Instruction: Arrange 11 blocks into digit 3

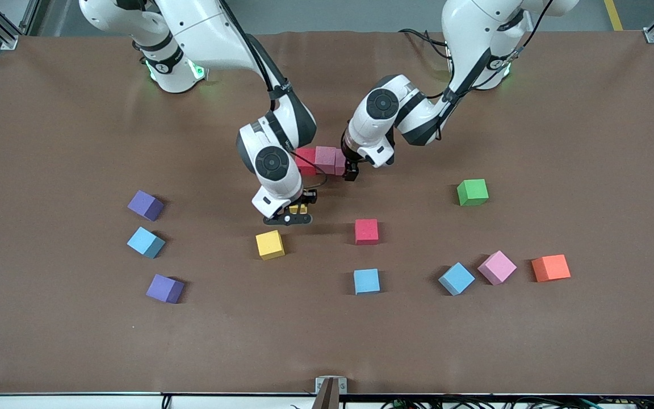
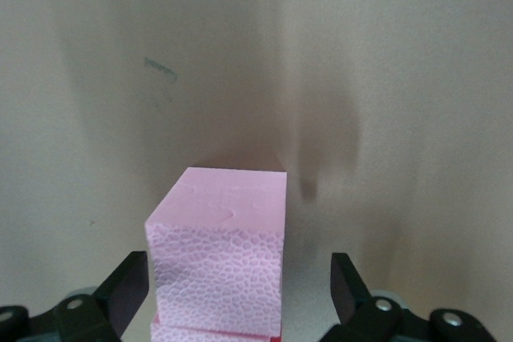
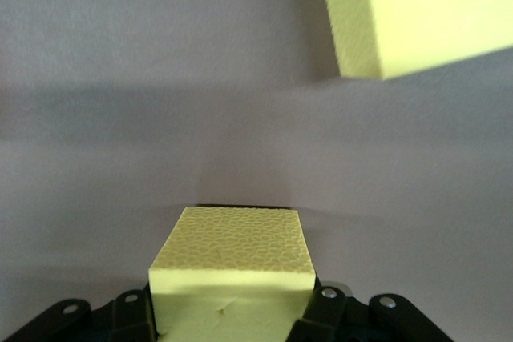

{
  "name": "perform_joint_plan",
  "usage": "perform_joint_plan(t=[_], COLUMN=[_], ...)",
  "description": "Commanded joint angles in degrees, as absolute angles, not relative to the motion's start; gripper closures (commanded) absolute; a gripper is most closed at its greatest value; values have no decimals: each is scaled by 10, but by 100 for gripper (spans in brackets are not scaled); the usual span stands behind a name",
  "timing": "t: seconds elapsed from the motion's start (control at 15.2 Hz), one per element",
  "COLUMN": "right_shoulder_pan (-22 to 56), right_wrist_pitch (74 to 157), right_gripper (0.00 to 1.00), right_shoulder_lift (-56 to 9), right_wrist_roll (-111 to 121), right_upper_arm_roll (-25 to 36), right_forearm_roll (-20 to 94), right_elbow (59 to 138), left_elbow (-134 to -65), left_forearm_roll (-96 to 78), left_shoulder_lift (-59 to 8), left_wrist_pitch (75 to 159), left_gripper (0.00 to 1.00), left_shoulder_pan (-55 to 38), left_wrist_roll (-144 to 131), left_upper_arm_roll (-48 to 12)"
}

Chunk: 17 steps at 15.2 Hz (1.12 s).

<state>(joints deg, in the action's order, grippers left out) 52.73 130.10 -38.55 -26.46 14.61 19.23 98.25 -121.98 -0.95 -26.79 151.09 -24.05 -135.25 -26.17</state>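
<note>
While the front view hides it, the left tool (image 2: pixel 240 286) straddles a dimpled foam pink cube (image 2: pixel 220 254), fingers apart; the right tool (image 3: pixel 232 314) clamps a yellow cube (image 3: pixel 232 266) above the brown worktop (image 1: pixel 531 341).

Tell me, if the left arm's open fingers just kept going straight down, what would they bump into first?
Probably the table itself. The left gripper points down with its fingers open on either side of the pink block at the end of the short row, so they would likely pass beside it, though the gaps look slim.
</note>
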Motion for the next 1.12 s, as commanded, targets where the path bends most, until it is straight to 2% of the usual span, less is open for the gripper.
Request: perform_joint_plan(t=[0.0, 0.26, 0.46, 0.66, 0.92, 1.05], right_shoulder_pan=[543, 560, 576, 578, 586, 590], right_wrist_pitch=[1303, 1305, 1311, 1336, 1338, 1338], right_gripper=[81, 81, 81, 81, 81, 81], right_shoulder_lift=[-384, -382, -377, -367, -351, -347], right_wrist_roll=[-279, -285, -286, -285, -285, -286], right_upper_arm_roll=[150, 151, 151, 150, 150, 150], right_forearm_roll=[203, 201, 201, 200, 200, 200], right_elbow=[994, 1015, 1025, 1052, 1068, 1075], left_elbow=[-1224, -1223, -1196, -1153, -1045, -1009], left_forearm_roll=[1, 1, 2, 12, 51, 52], left_shoulder_lift=[-233, -214, -215, -214, -241, -256], left_wrist_pitch=[1474, 1461, 1451, 1384, 1295, 1275], left_gripper=[0, 0, 0, 0, 0, 0], left_shoulder_pan=[-240, -238, -233, -203, -155, -132], left_wrist_roll=[-1357, -1357, -1352, -1347, -1287, -1220], left_upper_arm_roll=[-263, -263, -261, -256, -257, -256])
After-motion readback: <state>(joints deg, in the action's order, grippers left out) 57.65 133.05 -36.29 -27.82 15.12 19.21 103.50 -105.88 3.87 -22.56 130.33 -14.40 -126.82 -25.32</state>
